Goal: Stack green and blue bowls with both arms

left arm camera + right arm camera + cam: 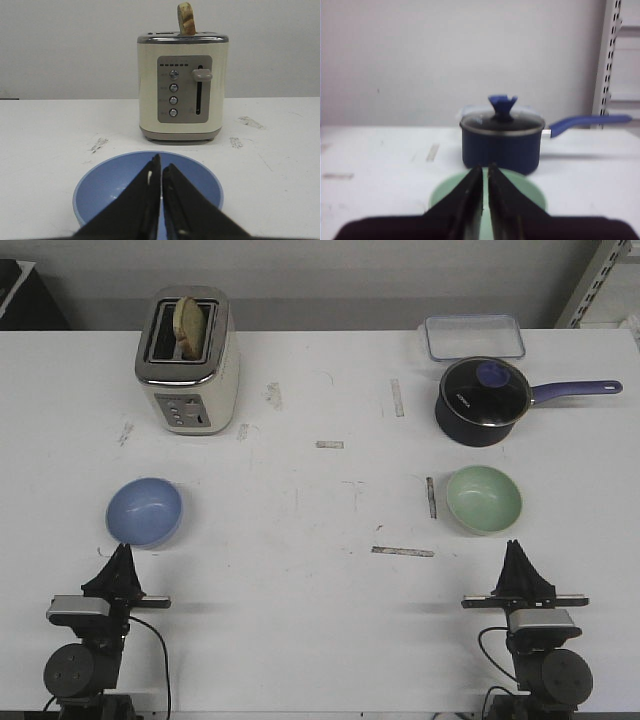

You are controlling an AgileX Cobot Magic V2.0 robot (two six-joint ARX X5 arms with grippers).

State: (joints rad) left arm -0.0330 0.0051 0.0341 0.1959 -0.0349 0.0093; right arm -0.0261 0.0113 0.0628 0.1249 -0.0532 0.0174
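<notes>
Two grippers, left gripper (121, 552) and right gripper (517, 547), pinched narrow, empty; blue bowl (144, 511) and green bowl (484, 499) just ahead. Grasping not begun; next, open.

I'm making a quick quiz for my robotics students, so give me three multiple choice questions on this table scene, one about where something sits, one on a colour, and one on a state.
1. What stands just beyond the green bowl?
A. toaster
B. saucepan
C. clear container

2. What colour is the bowl in front of the left pincer?
A. blue
B. green
C. white

3. How is the right pincer?
A. shut on the green bowl
B. wide open
C. shut, holding nothing

Answers:
1 B: the saucepan sits right behind that bowl.
2 A: the blue bowl lies ahead of it.
3 C: its jaws meet short of the bowl, gripping nothing.
</notes>
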